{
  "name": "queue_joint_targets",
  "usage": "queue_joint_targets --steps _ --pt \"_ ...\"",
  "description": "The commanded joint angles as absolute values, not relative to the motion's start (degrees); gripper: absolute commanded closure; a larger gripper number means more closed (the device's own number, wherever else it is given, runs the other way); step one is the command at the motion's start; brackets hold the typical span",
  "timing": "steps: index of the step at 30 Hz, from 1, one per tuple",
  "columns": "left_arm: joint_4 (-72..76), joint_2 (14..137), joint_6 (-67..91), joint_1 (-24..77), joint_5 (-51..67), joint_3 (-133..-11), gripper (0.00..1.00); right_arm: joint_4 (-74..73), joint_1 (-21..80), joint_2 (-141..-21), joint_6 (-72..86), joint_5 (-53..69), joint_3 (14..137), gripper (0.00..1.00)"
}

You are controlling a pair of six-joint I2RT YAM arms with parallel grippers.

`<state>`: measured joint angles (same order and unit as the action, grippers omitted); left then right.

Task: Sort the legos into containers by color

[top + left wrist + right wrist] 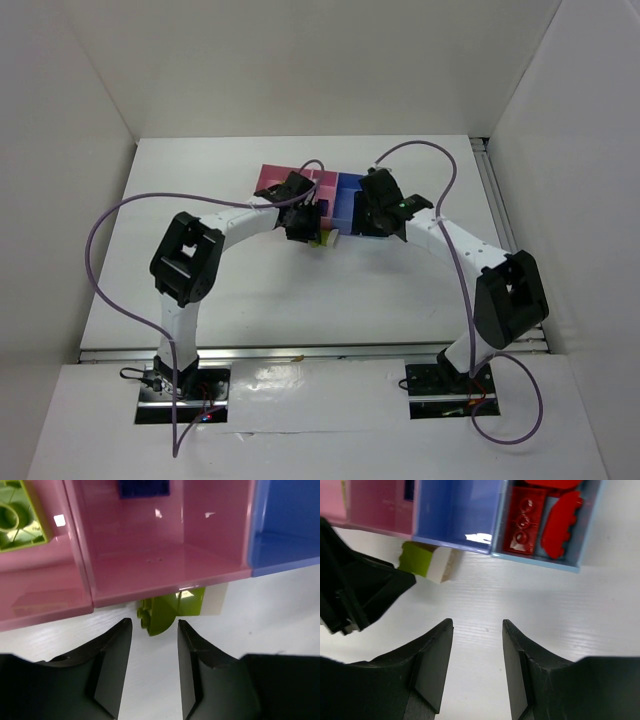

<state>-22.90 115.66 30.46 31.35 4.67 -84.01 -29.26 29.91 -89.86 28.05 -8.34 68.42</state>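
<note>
- Left gripper [155,624]: jaws apart, nothing between them. Yellow-green brick [162,612] lies just ahead on the table, against the outside of the pink bin's [150,565] near wall.
- Dark blue brick [143,487]: inside that bin, in its near half.
- Right gripper [477,625]: jaws apart, empty. Whitish brick [441,566] ahead-left; red bricks [522,520] ahead-right in the light blue bin [535,561].

White worktop [260,300], closed in by plain white panels [300,60] at far, left and right edges. Along near edge a metal rail [330,352]; along right edge a second rail [489,175].
</note>
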Motion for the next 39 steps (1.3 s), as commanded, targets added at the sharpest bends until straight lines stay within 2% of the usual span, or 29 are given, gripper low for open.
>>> queue_joint_targets --steps 1,2,3,5,13,18,24,30,39 --pt "-18.1 115.3 31.6 31.7 4.1 -85.3 0.47 -32.3 28.9 -87.6 28.6 -10.2 66.8 0.48" --pt "-18.1 115.3 31.1 31.7 4.1 -86.0 0.45 -32.3 28.9 -87.0 28.6 -10.2 66.8 0.48" --pt "-18.1 116.1 31.1 31.7 4.1 -86.5 0.39 -32.3 28.9 -87.0 28.6 -10.2 66.8 0.48" --pt "-19.4 117.0 30.6 31.7 3.5 -87.6 0.34 -32.8 28.4 -87.0 28.6 -10.2 66.8 0.48" --pt "-19.4 119.8 30.0 31.7 4.0 -90.9 0.36 -32.8 28.4 -88.2 28.6 -10.1 66.8 0.48" --pt "-18.7 120.3 30.0 31.7 4.7 -90.4 0.51 -32.8 28.4 -88.2 28.0 -9.6 66.8 0.48" --pt "-18.2 117.0 30.0 32.3 5.3 -84.7 0.63 -32.8 28.4 -88.2 28.0 -9.6 66.8 0.48" --pt "-18.9 111.1 29.4 32.3 5.8 -78.4 0.64 -32.2 28.4 -89.0 28.0 -9.0 66.8 0.48" --pt "-21.4 105.7 29.4 33.3 6.5 -72.0 0.64 -30.1 29.2 -92.0 26.3 -0.3 67.9 0.48"
